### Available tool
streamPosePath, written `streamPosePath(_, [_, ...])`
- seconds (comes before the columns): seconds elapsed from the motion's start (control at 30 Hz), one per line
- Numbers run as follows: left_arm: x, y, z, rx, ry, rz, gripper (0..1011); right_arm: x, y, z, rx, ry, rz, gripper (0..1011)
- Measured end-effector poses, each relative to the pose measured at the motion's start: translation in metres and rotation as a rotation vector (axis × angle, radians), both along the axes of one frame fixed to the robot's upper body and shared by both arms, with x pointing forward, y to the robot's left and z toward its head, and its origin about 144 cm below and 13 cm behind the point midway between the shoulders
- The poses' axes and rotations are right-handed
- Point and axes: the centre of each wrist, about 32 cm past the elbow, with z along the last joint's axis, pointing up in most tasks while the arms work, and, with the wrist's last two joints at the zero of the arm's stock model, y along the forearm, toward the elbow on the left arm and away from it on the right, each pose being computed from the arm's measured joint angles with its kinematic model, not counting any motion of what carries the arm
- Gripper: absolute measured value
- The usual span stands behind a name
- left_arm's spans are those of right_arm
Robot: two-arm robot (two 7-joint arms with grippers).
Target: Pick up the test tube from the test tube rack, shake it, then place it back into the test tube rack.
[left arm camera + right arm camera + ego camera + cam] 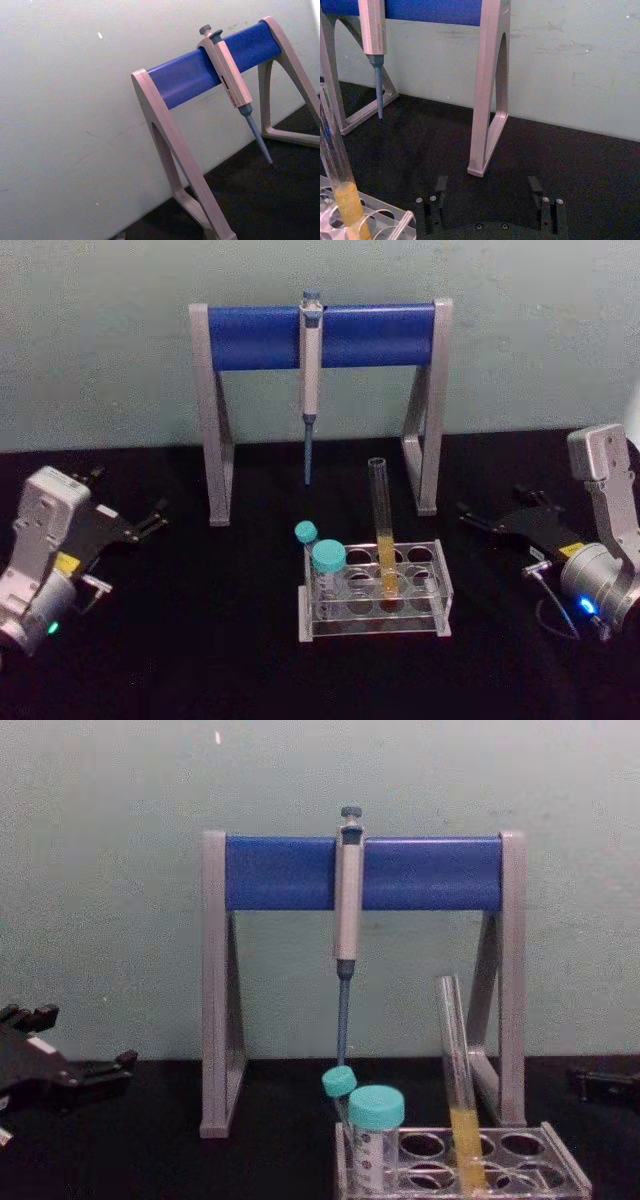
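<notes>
The test tube point(381, 510) is a long clear glass tube with yellow liquid in its lower part. It stands upright in a middle hole of the clear test tube rack point(441, 588) at the table's centre. It also rises from the test tube rack point(566, 1172) in the chest view, and the test tube point(335, 155) stands close to my right wrist camera. My right gripper point(468, 512) is held open above the table to the right of the rack, with its fingers point(441, 184) spread and nothing between them. On the far left my left gripper point(150, 520) rests open, well away from the rack.
Two teal-capped tubes point(328, 558) occupy the rack's left end. Behind the rack stands a tall grey-and-blue pipette stand point(250, 337) with a pipette point(311, 370) hanging from its bar, tip down. Black tabletop lies open on either side of the rack.
</notes>
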Motion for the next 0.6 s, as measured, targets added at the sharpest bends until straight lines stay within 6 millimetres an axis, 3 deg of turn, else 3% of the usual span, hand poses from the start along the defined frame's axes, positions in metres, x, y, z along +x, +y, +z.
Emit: streamPosePath(0.6, [0.0000,0.0000,0.0000,0.000,0.000,0.000,1001,0.0000,0.0000,0.0000,0.000,0.000,0.000,1000])
